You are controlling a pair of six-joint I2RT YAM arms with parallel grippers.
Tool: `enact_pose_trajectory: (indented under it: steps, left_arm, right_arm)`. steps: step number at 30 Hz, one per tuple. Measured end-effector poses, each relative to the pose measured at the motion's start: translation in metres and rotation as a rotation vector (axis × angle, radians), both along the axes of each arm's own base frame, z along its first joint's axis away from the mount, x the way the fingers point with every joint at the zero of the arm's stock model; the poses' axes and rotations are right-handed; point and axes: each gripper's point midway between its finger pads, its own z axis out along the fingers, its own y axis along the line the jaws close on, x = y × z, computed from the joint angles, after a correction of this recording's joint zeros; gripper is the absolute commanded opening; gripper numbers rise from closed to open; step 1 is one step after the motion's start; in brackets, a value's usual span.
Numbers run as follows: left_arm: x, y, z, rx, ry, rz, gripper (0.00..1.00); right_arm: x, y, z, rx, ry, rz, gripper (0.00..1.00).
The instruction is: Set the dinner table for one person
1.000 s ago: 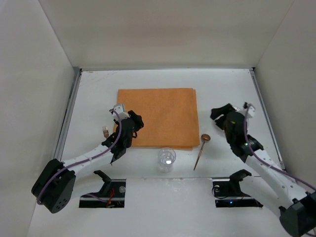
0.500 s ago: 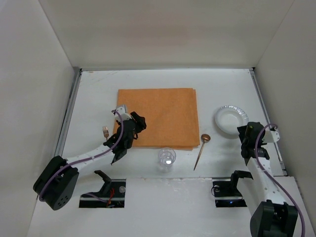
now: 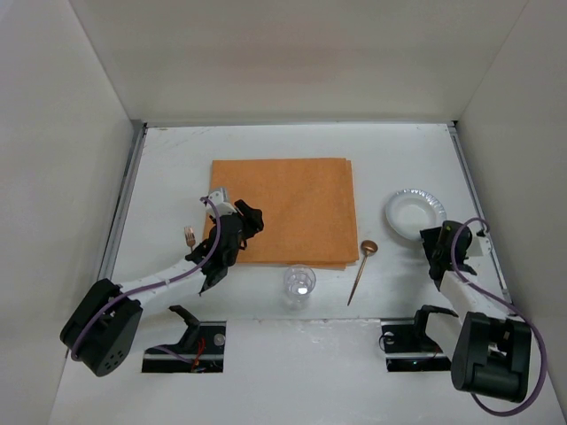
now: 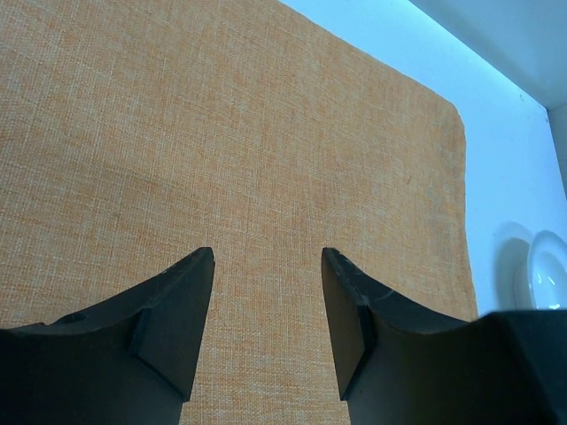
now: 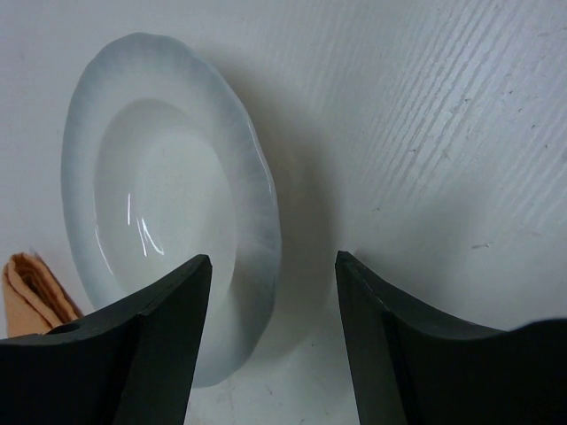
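Note:
The dinner table (image 3: 177, 168) is a white top with grey side rails. An orange mat (image 3: 283, 211) lies in its middle. My left gripper (image 3: 251, 217) is open and empty, low over the mat's left part; the left wrist view shows the mat's weave (image 4: 221, 133) between its jaws (image 4: 267, 266). A white plate (image 3: 415, 212) lies right of the mat. My right gripper (image 3: 432, 241) is open and empty just near of the plate, whose rim (image 5: 257, 221) lies between its jaws (image 5: 273, 266).
A fork (image 3: 189, 235) lies left of the mat. A clear glass (image 3: 299, 283) stands near the mat's front edge. A brown spoon (image 3: 361, 268) lies right of the glass. The plate's edge also shows in the left wrist view (image 4: 547, 279).
My right arm has pulled back toward the near right edge, uncovering the plate, which stays on the table. The left arm has barely moved.

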Motion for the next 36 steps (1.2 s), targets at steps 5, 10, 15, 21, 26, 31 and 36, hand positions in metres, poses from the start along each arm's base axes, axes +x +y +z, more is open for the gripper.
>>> enact_pose_trajectory:
  steps: [5,10,15,21,26,31,36]
  left_arm:
    - [0.0,-0.001,-0.001,-0.005,0.005,-0.002,0.49]
    - [0.0,-0.001,-0.006,0.0,0.018,-0.001,0.49]
    - [0.0,-0.002,-0.006,-0.004,0.017,0.0,0.49]
    - [0.0,-0.002,-0.006,-0.005,0.018,0.0,0.49]
    - [0.001,-0.002,-0.01,0.0,0.026,0.002,0.49]
    - [0.002,0.0,-0.01,-0.001,0.026,0.007,0.49]
    - [0.002,0.0,-0.01,-0.002,0.025,0.007,0.49]
  right_arm:
    - [0.004,-0.007,-0.007,0.029,-0.053,-0.019,0.54]
    - [0.016,-0.005,-0.009,0.064,-0.097,0.004,0.39]
    - [0.025,-0.004,-0.007,0.084,-0.14,0.016,0.27]
    - [0.029,-0.004,0.007,0.078,-0.224,0.019,0.2]
    - [0.03,-0.005,0.032,0.022,-0.289,0.047,0.16]
    - [0.029,-0.006,0.057,-0.034,-0.342,0.071,0.12]
    - [0.028,-0.001,0.078,-0.061,-0.368,0.099,0.12]
